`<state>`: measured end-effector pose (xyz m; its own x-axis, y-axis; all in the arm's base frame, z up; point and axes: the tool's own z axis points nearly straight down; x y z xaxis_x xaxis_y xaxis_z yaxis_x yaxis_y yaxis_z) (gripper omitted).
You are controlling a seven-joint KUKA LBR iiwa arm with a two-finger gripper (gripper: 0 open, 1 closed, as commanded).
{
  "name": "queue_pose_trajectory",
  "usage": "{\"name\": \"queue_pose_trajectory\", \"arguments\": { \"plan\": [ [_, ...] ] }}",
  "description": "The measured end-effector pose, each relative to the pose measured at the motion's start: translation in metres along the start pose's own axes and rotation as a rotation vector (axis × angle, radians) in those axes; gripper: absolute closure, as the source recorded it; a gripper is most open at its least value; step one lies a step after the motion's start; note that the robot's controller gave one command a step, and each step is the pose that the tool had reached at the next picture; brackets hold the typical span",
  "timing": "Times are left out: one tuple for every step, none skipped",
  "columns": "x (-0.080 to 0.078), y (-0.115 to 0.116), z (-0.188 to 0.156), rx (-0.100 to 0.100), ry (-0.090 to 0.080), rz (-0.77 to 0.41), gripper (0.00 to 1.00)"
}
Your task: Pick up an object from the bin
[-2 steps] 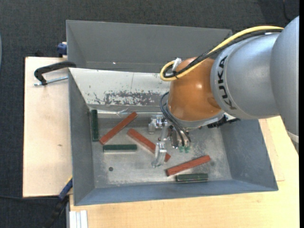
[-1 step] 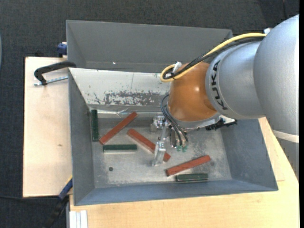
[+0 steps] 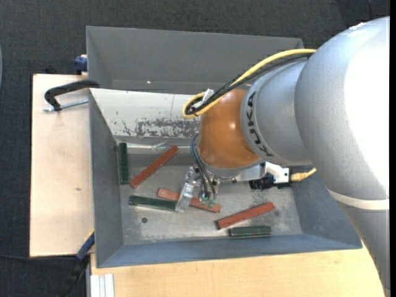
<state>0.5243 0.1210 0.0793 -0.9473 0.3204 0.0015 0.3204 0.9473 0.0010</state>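
My gripper [image 3: 196, 197] hangs under the orange wrist cover, low over the middle of the bin floor, with its two fingers apart. Straight beneath it lies a short red-brown stick [image 3: 167, 195], whose middle the fingers cover; whether they touch it I cannot tell. To the left, a dark green stick [image 3: 150, 203] lies flat on the floor. Another red-brown stick [image 3: 153, 166] lies slantwise further back on the left.
A dark green stick [image 3: 124, 163] lies along the bin's left wall. Near the front right, a red-brown stick [image 3: 245, 215] and a dark green stick [image 3: 249, 231] lie side by side. The arm and its cover hide the bin's right part.
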Motion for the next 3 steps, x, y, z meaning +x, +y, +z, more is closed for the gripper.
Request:
{"name": "queue_pose_trajectory", "arguments": {
  "plan": [
    [0.0,0.0,0.0,0.0,0.0,0.001,1.0],
    [-0.016,0.01,-0.041,0.002,0.003,0.012,1.0],
    [0.021,-0.003,-0.154,-0.001,-0.005,0.0,1.0]
  ]
}}
